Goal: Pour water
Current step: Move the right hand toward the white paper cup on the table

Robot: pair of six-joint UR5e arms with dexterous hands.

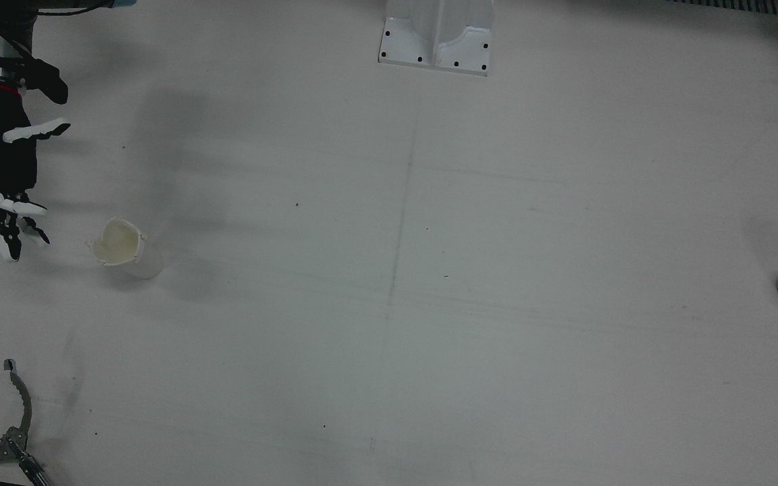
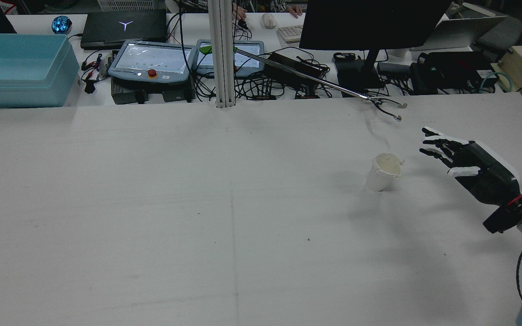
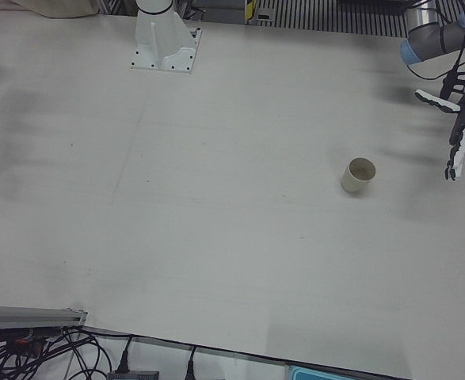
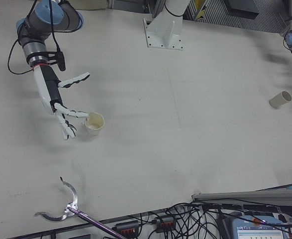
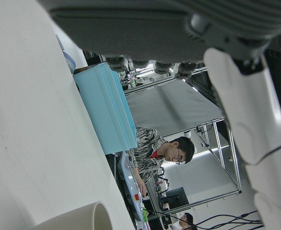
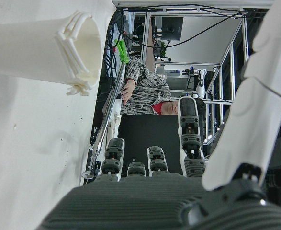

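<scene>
The white tabletop (image 1: 429, 304) lies mostly bare. At the front view's left edge the right hand (image 1: 4, 169) hovers, fingers (image 1: 7, 233) spread wide and empty, beside a crumpled cup (image 1: 122, 248). The left-front view shows the left hand (image 3: 460, 127) open near a beige cup (image 3: 358, 175).

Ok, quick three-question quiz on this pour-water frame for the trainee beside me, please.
1. True or false: the right hand is already closed around the crumpled-rim cup.
2. The second cup stands nearest to: A) the left hand B) the mounting bracket C) the grabber tool.
3. Fill in: in the rear view, the crumpled-rim cup stands ____ on the table.

Key: 1 false, the fingers are spread beside it; 2 A; 3 upright.
</scene>
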